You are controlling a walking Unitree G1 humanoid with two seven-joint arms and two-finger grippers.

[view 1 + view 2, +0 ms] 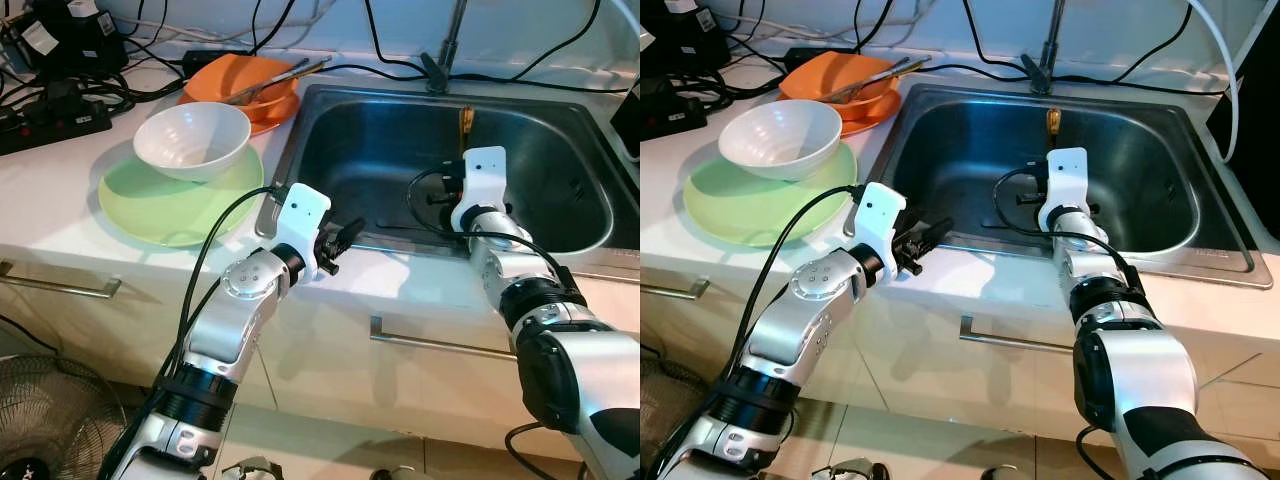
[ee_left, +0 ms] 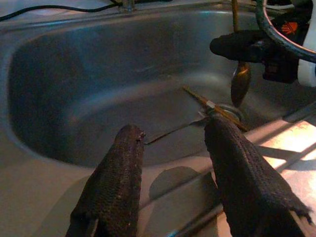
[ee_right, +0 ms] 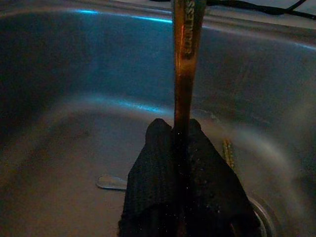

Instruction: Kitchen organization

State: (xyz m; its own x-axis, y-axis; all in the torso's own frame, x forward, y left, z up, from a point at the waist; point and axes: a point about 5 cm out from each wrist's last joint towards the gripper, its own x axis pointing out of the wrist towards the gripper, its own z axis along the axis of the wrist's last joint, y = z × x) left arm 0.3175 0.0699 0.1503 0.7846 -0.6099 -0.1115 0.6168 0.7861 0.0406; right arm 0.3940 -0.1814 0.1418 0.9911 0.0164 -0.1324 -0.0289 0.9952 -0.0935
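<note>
Steel is filling most of what I am looking at: the sink (image 1: 560, 215) sunk into the pale counter (image 1: 60, 215), with both my arms reaching toward it. To my left on the counter, a green plate (image 1: 150, 205) is carrying a white bowl (image 1: 190, 140), and behind them an orange dish (image 1: 240, 85) is holding a couple of utensils.

My right end effector (image 3: 181, 136) is hanging inside the basin with its fingers pressed together on the handle of a gold spoon (image 3: 185, 64). The handle is rising straight up out of the grip; in the left wrist view the spoon's bowl (image 2: 240, 89) is pointing down, just above the drain. So its long axis is running vertical, and any lift out of the sink should follow that line to avoid knocking the basin wall.

My left end effector (image 2: 173, 163) is hovering over the sink's near rim, fingers apart and holding nothing. It is aiming into the basin, where a thin chopstick-like stick (image 2: 217, 109) is lying flat on the bottom beside the drain, running slantwise away from me. A small flat utensil end (image 3: 111, 182) is also resting on the sink floor. I judge the right arm is nearer both.
</note>
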